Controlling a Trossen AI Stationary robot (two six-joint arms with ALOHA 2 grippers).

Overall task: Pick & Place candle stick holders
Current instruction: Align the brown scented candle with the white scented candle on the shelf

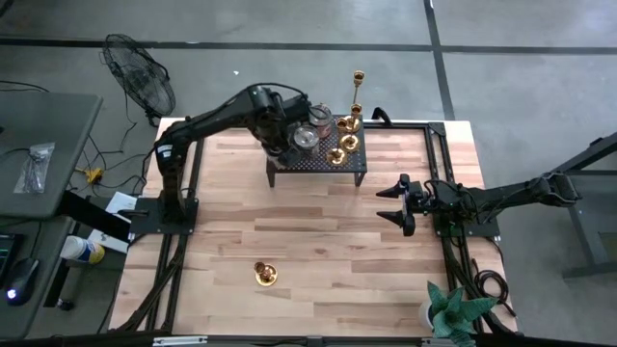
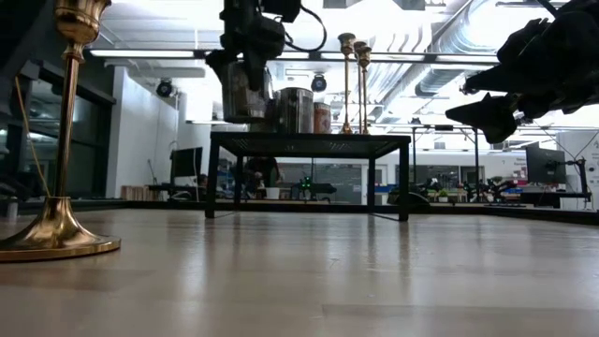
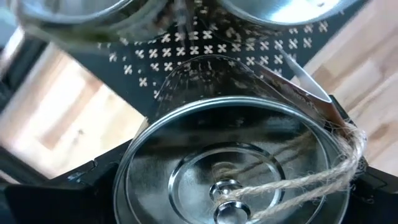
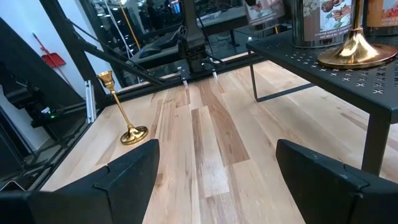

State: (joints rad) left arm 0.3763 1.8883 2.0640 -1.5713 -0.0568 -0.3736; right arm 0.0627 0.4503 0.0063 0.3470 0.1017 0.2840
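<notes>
I have the left gripper (image 1: pixel 289 143) over the black stand's (image 1: pixel 318 164) left end, fingers seemingly clamped around an upright silvery cup (image 3: pixel 233 165), while the right gripper (image 1: pixel 393 204), fingers apart, waits well off it.

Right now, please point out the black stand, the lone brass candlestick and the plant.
black stand (image 1: pixel 318 166): high view, perforated top.
brass candlestick (image 1: pixel 265 274): high view, round base.
plant (image 1: pixel 453 310): high view, leaves.

The wooden worktop (image 1: pixel 308 241) carries a black stand (image 1: pixel 316 166) at its far edge, with a brass candlestick (image 1: pixel 265 274) and a potted plant (image 1: pixel 451 310) well apart from the stand.
</notes>
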